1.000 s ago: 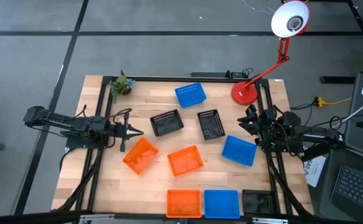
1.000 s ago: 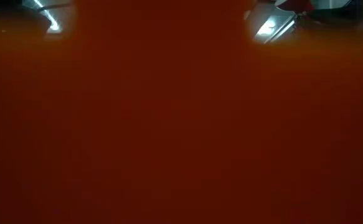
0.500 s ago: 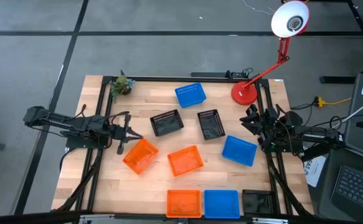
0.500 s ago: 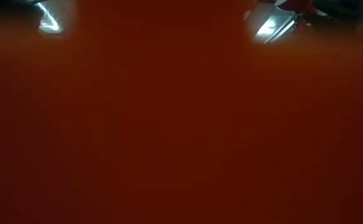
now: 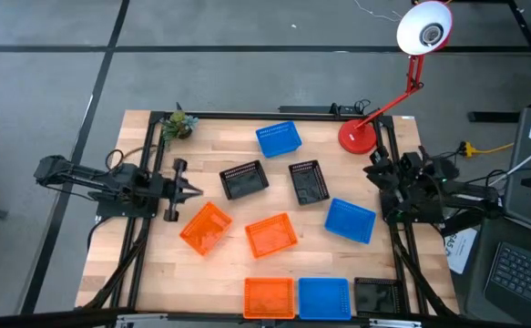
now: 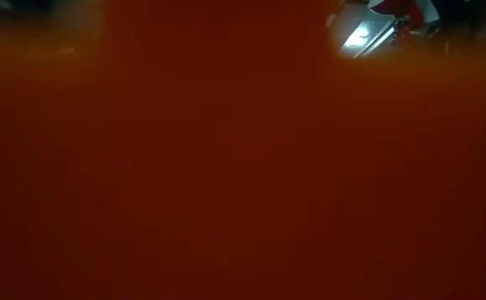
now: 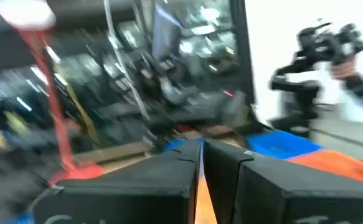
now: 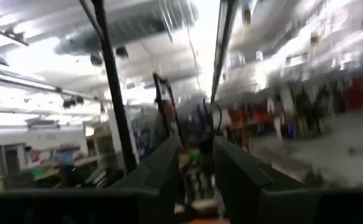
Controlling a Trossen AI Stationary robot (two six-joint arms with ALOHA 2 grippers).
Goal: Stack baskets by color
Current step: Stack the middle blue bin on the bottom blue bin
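Nine baskets lie loose on the wooden table. Mid-table are a blue one (image 5: 278, 138), two black ones (image 5: 244, 179) (image 5: 309, 181), a second blue one (image 5: 350, 220) and two orange ones (image 5: 205, 227) (image 5: 271, 235). Along the near edge sit an orange one (image 5: 270, 297), a blue one (image 5: 323, 297) and a black one (image 5: 377, 295). My left gripper (image 5: 195, 189) (image 7: 200, 163) is shut and tipped upward at the table's left edge, above the left orange basket's far side. My right gripper (image 5: 372, 172) (image 8: 198, 165) hangs open at the right edge, holding nothing.
A red desk lamp's base (image 5: 357, 137) stands at the far right corner, and its head (image 5: 424, 29) reaches beyond the table. A small potted plant (image 5: 179, 125) stands at the far left corner. An orange blur (image 6: 243, 167) fills the low view.
My left gripper has risen and tipped its fingers upward, drawing back a little toward the table's left edge. My right gripper has risen and pulled back toward the right edge. No basket has moved.
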